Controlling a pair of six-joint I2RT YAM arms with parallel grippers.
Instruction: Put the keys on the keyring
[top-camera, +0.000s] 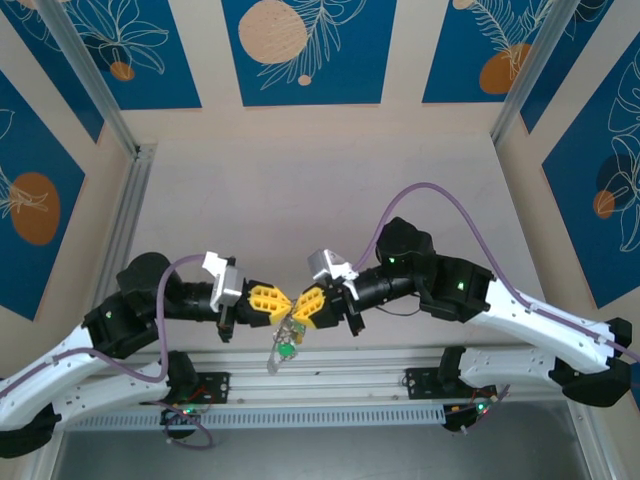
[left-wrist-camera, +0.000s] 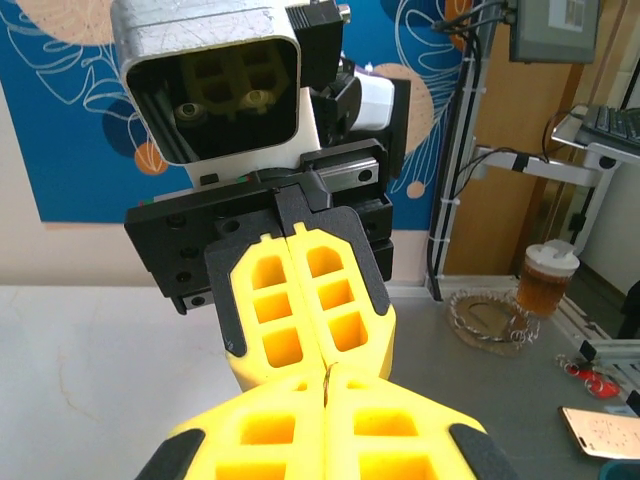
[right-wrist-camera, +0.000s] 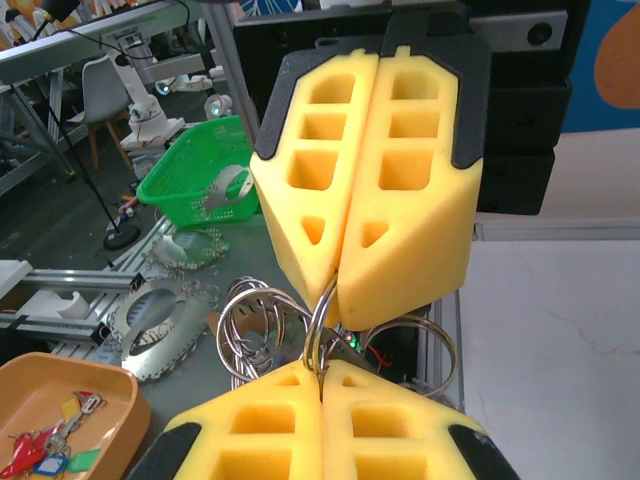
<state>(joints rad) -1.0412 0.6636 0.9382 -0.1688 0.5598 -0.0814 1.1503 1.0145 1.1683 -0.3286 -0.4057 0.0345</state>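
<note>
At the lower centre of the top view, the left tool (top-camera: 281, 303) and the right tool (top-camera: 302, 310), both fitted with yellow honeycombed foam fingers, are set tip to tip above the near edge of the pale surface (top-camera: 300, 190). Both are clenched on the thin round pale grey wire keyring (right-wrist-camera: 320, 340). In the right wrist view its wire is pinched in each seam at mid-frame. A tiny silver metal key with a bright green oval tag (top-camera: 288, 350) is seen hanging from the loop just below the tips
</note>
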